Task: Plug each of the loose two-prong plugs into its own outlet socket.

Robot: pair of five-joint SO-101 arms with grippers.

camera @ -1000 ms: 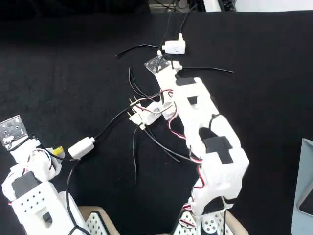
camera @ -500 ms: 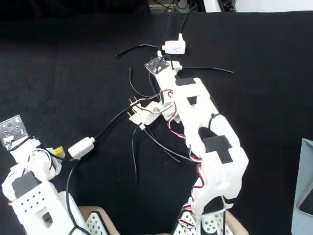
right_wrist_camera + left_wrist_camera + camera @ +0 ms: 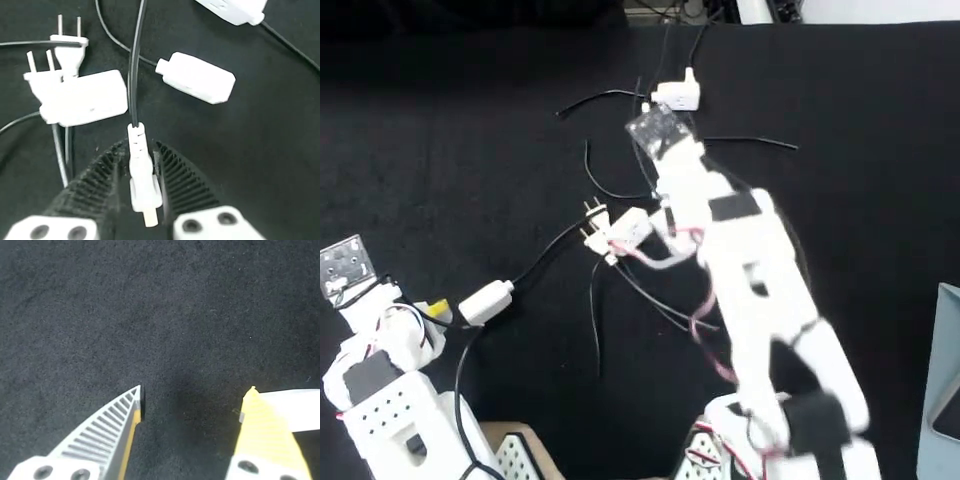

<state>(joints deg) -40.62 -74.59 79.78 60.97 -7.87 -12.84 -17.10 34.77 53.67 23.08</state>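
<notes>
In the right wrist view my right gripper (image 3: 139, 146) is shut on a slim white plug (image 3: 142, 175), whose black cord (image 3: 135, 60) runs away from the fingers. Beyond it lies a white block (image 3: 82, 97) with two two-prong plugs (image 3: 67, 42) at its end. A loose white socket piece (image 3: 197, 77) lies beside the cord. From above, the two pronged plugs (image 3: 593, 225) are mid-table, and a white outlet socket (image 3: 675, 95) sits at the far side. My left gripper (image 3: 195, 390) hangs open over bare black cloth with nothing between its fingers.
Another white socket (image 3: 485, 300) on a black cord lies near the left arm (image 3: 380, 350), next to a small yellow part (image 3: 440, 308). Loose black wires (image 3: 595, 320) cross the middle of the black cloth. A grey bin edge (image 3: 942, 380) stands at the right.
The right arm has risen a little, and its gripper has closed on the plug. The loose wires near it shifted a little. The left arm has not moved.
</notes>
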